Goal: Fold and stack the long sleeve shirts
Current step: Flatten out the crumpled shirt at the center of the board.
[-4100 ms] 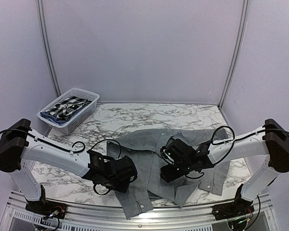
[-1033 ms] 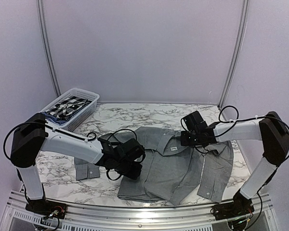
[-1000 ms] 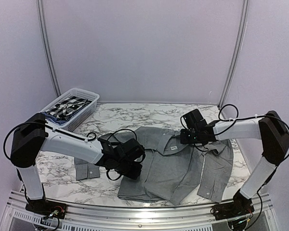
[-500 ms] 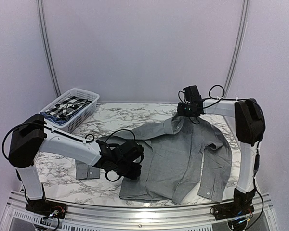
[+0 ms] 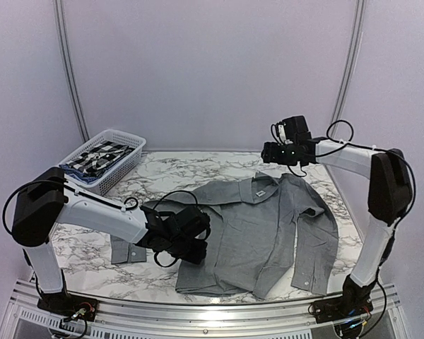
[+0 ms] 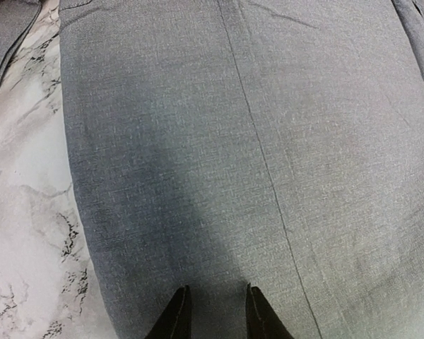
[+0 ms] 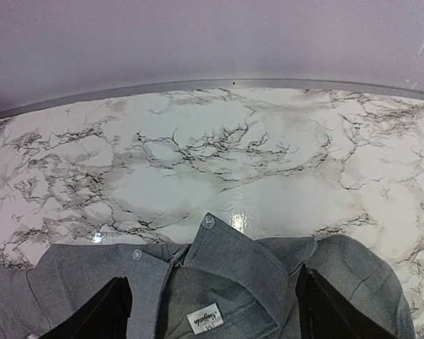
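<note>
risk: black two-finger left gripper (image 6: pixel 215 318) dragging and bunching body panel if sliding while pressing. its fingers sitting nearly together on cloth, cannot tell whether pinching. black right gripper (image 7: pixel 213 311) hanging wide open, empty, above collar. plain mid-grey woven button-front shirt (image 5: pixel 268 226) lying mostly flat on white marble-patterned table (image 5: pixel 198 173), collar pointing away, sleeves sprawling unevenly.
</note>
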